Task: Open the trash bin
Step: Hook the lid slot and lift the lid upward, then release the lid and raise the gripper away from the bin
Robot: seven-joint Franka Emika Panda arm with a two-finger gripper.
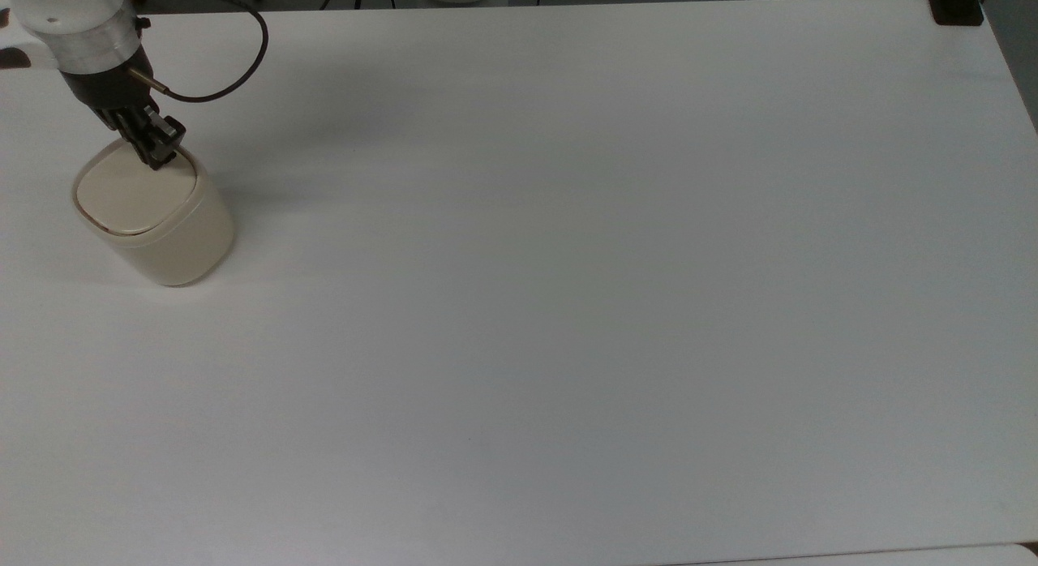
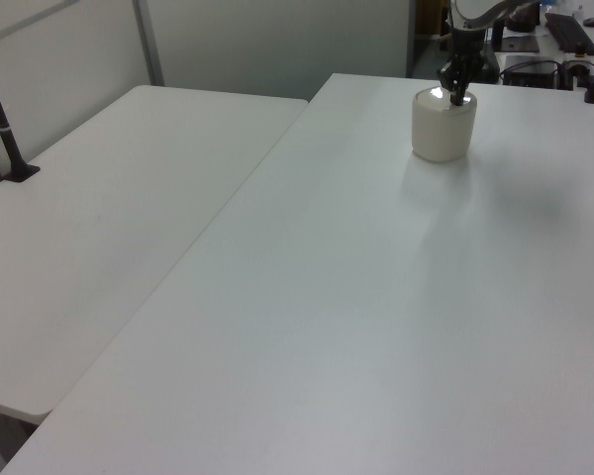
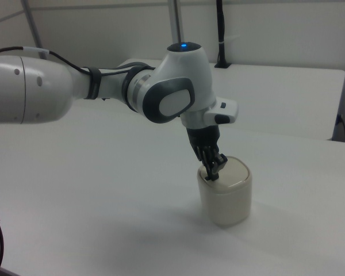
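Trash bin (image 1: 154,225) upright near left edge of white bench (image 1: 568,306) in top view; far right end in left view (image 2: 443,127). Lid (image 1: 134,195) down, flat. Tool (image 1: 160,154) tip on lid's rear rim, over button spot; fingers together, nothing between them. Right view: arm (image 3: 103,92) reaches from right view's left, tool (image 3: 214,170) pointing down onto lid edge. Black cable (image 1: 235,63) loops behind wrist.
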